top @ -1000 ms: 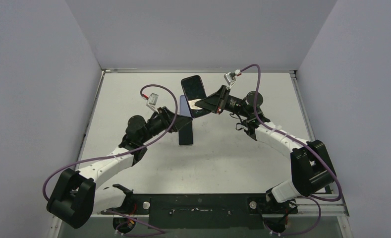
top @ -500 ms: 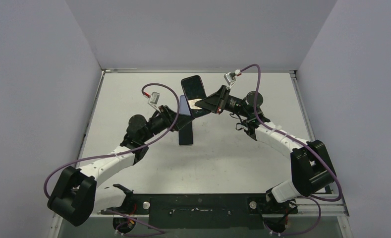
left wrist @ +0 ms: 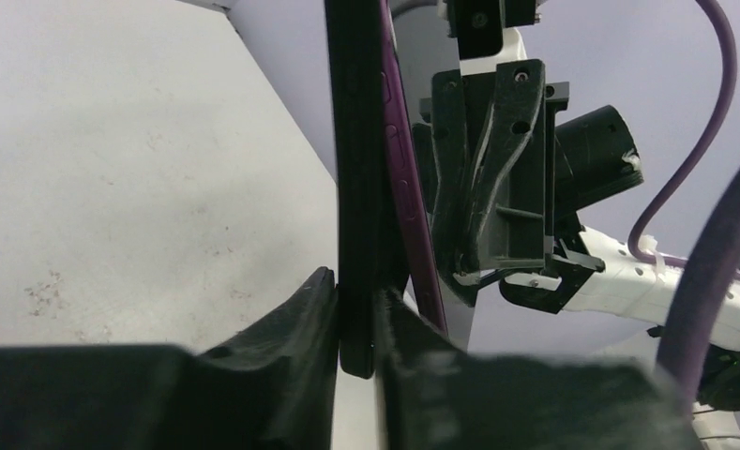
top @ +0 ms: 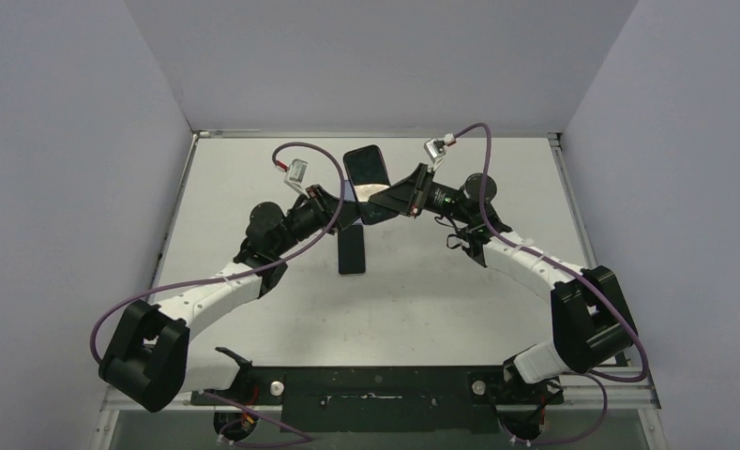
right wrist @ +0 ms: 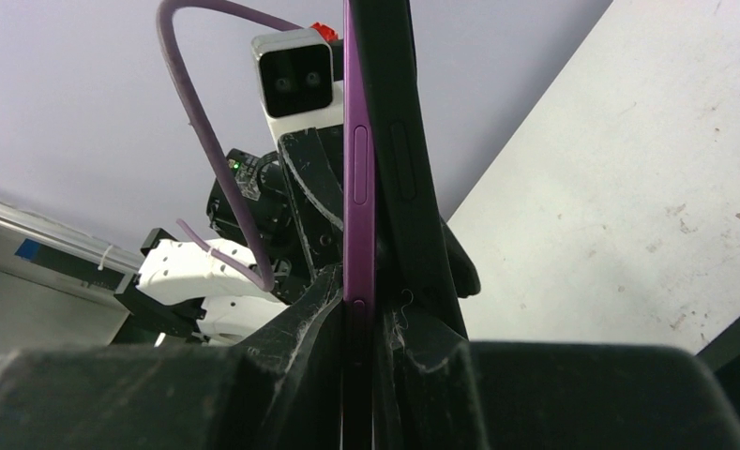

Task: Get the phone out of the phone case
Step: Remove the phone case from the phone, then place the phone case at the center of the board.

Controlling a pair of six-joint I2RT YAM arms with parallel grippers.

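The phone [top: 366, 166], purple-edged with a dark screen, is held up over the far middle of the table. My right gripper [top: 373, 199] is shut on its lower end; the purple edge [right wrist: 358, 169] runs straight up from between the jaws [right wrist: 366, 291]. The black phone case [top: 352, 253] lies along the phone's underside, partly parted from it. My left gripper [top: 349, 208] is shut on the case's edge [left wrist: 358, 141], with the jaws [left wrist: 356, 291] pinching it. The phone [left wrist: 401, 178] sits just right of it, partly apart.
Both arms meet nose to nose above the white table [top: 253, 187]. Purple cables [top: 300, 155] loop over each wrist. The enclosure's grey walls [top: 84, 141] stand on three sides. The black base bar [top: 375, 384] runs along the near edge.
My left gripper moved up and farther in toward the phone, then shut on the case's edge. The right gripper kept its hold and barely moved.
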